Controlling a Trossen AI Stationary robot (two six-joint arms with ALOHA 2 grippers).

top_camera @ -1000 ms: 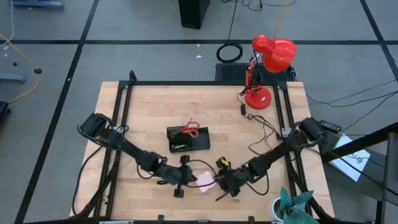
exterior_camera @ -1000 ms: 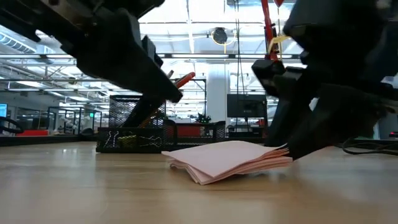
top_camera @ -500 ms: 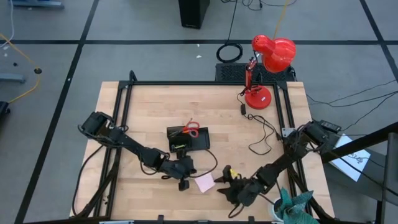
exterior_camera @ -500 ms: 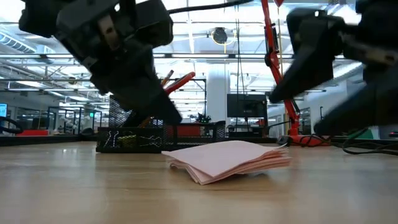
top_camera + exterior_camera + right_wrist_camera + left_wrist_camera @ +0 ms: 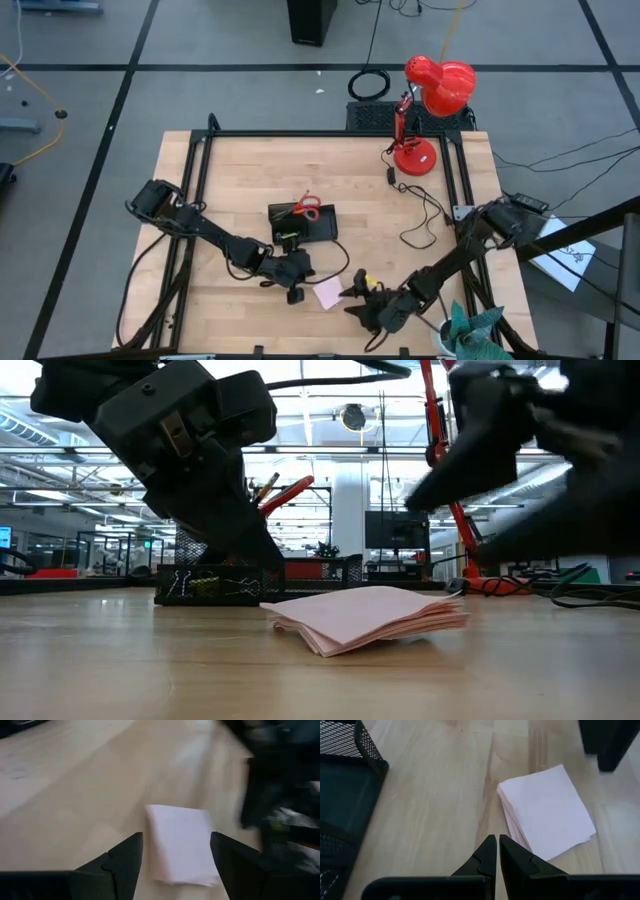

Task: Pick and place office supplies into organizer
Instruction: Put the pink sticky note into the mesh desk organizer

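Observation:
The pale pink note pad (image 5: 328, 292) lies flat on the wooden table near its front edge; it also shows in the left wrist view (image 5: 545, 812) and the right wrist view (image 5: 180, 842). My left gripper (image 5: 296, 292) is shut just left of the pad, its tips (image 5: 496, 842) beside the pad's edge and touching nothing. My right gripper (image 5: 355, 296) stands open just right of the pad, with its fingers (image 5: 176, 837) clear of it. The black mesh organizer (image 5: 303, 226) sits behind, with the red-handled scissors (image 5: 307, 208) standing in it.
A red desk lamp (image 5: 425, 120) stands at the far right, and its black cable (image 5: 420, 215) trails across the table's right half. A teal object (image 5: 470, 332) sits at the near right corner. In the low view the organizer (image 5: 215, 582) stands behind the pad (image 5: 370, 618).
My right gripper has opened off the pad's right edge and drawn back toward the table's near right corner. My left gripper has shifted a little back toward the organizer and rolled, and it stays shut. The pad lies where it was.

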